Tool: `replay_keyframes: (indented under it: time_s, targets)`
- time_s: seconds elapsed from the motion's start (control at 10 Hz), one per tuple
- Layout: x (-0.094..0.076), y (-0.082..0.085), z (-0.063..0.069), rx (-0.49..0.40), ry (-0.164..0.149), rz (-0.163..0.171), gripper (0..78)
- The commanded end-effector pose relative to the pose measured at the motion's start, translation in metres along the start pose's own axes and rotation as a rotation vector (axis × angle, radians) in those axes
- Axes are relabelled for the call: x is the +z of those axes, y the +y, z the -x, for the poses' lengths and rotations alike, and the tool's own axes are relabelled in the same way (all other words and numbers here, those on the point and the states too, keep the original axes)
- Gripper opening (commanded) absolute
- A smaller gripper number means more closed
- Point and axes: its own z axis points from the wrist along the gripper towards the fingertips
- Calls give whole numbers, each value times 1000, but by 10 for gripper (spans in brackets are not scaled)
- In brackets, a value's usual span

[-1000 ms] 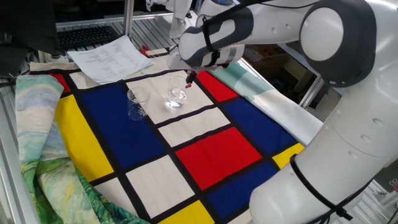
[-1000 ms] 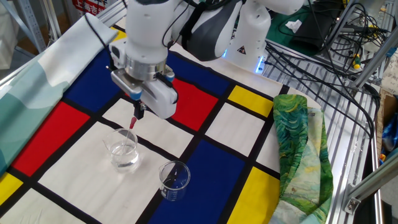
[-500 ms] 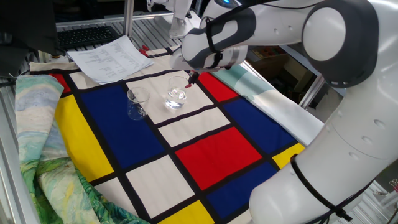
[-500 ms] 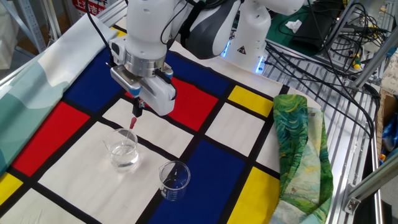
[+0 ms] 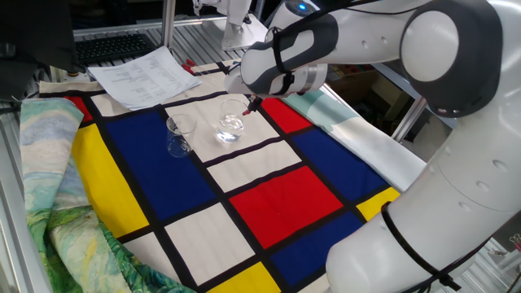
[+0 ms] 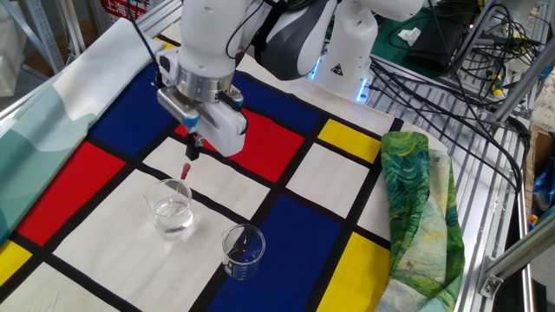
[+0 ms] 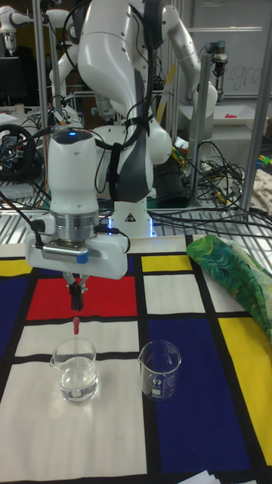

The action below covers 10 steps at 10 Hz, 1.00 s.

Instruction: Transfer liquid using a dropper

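Observation:
The dropper (image 7: 75, 327) stands in the rounder clear glass (image 7: 75, 370), and its small red bulb (image 6: 185, 172) and part of its stem show above the rim. Clear liquid (image 7: 77, 384) glints in the bottom of that glass. My gripper (image 7: 75, 305) hangs just above the bulb with a small gap, its fingers close together and nothing held between them. In the side views the gripper (image 6: 193, 154) (image 5: 257, 98) sits over the far rim of the glass (image 6: 172, 211) (image 5: 230, 126). A small beaker (image 7: 159, 370) (image 6: 243, 251) (image 5: 179, 137) stands beside the glass on the chequered cloth.
Printed papers (image 5: 145, 73) lie at the cloth's far corner. A crumpled green patterned cloth (image 6: 416, 199) (image 5: 49, 163) lies along one table edge. Cables (image 6: 451, 69) and the robot base (image 6: 342, 61) sit behind the table.
The gripper has shifted slightly sideways while the red bulb stayed where it was. Glass and beaker have not moved.

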Motion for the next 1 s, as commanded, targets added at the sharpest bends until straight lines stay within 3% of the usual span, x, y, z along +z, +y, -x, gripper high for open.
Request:
replay_keyframes:
  time_s: [0.1,0.5,1.0]
  targets:
    - [-1,-1,1,9,-24,9,11]
    - [0,0,1,21,-72,22,11]
    - [0,0,1,12,-59,24,11]
